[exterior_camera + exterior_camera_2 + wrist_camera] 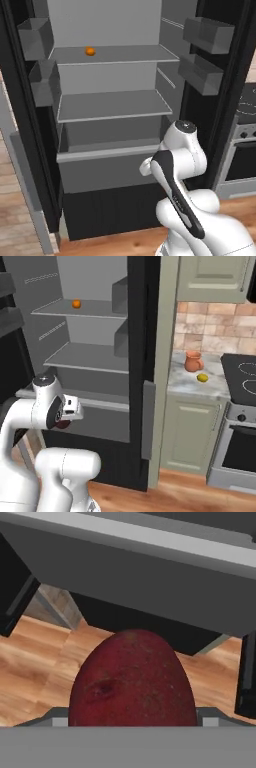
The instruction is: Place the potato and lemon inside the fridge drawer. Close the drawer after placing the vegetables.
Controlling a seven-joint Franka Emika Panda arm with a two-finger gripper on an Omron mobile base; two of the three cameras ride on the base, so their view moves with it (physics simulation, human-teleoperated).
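Potato (131, 679), dark maroon and roundish, is held between the fingers of the gripper (64, 418), which are pinched on its sides; in the hand view it sits right against the camera, with its long axis pointing away along the fingers. The drawer (107, 152) is seen pulled out of the fridge, and the hand is held low in front of it, beside the lighter front rim. In the hand view the drawer's grey front wall (150, 577) lies above and beyond the potato, so the open top is judged to lie up and forward of the hand. The arm is folded, elbow raised, wrist turned down. The lemon (202, 377) lies on the counter, just beside a jug (192, 362), well apart from the hand.
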